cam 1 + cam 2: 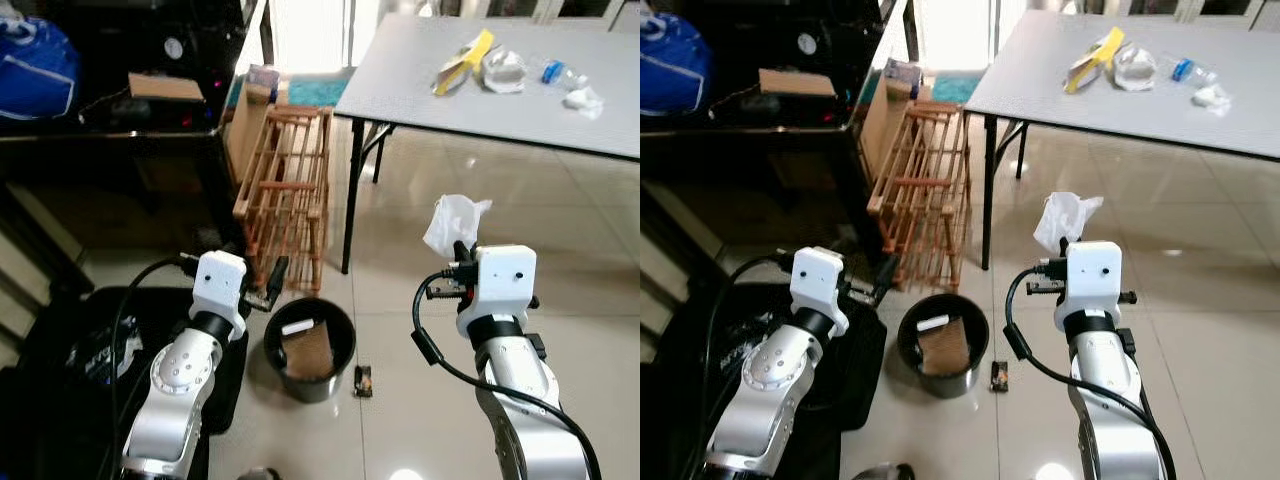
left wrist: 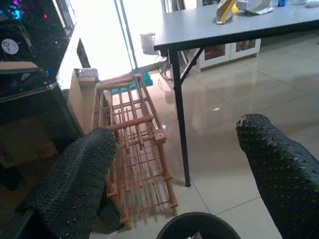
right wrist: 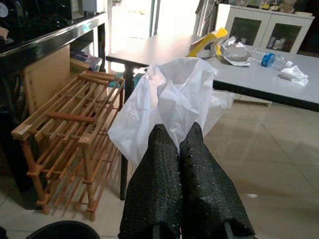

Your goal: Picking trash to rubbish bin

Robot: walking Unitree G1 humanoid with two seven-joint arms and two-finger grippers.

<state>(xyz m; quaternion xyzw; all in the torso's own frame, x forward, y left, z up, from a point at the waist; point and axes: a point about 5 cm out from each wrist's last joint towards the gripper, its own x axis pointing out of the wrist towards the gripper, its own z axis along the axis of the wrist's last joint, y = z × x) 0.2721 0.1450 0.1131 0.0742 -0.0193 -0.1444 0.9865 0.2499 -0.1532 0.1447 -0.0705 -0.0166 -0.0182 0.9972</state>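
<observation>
The right gripper [image 3: 179,144] has its jaws clenched on a crumpled white bag [image 3: 167,102], which billows up and forward from the fingertips. In the head views the bag [image 1: 452,222] is held aloft over bare floor, in front of the worktop [image 1: 420,70].

The left gripper [image 2: 174,164] has its jaws released and holds nothing; its two pads [image 2: 75,179] stand wide apart, aimed at the wooden rack [image 2: 132,144], with the bin's rim just showing below them.

The bin [image 1: 345,345], black and round, stands on the floor between the two arms, nearer the left arm, below and to the left of the held bag. It already holds a brown card [image 1: 308,352] and a small white scrap [image 1: 296,327]. As I judge it, the coming move is to swing the right arm leftward and down until the bag hangs over the bin's mouth, then let go.

A small dark wrapper [image 1: 363,380] lies on the floor just beside the bin. More trash waits on the worktop: a yellow packet [image 1: 462,60], clear plastic [image 1: 503,70] and a bottle [image 1: 560,73].
</observation>
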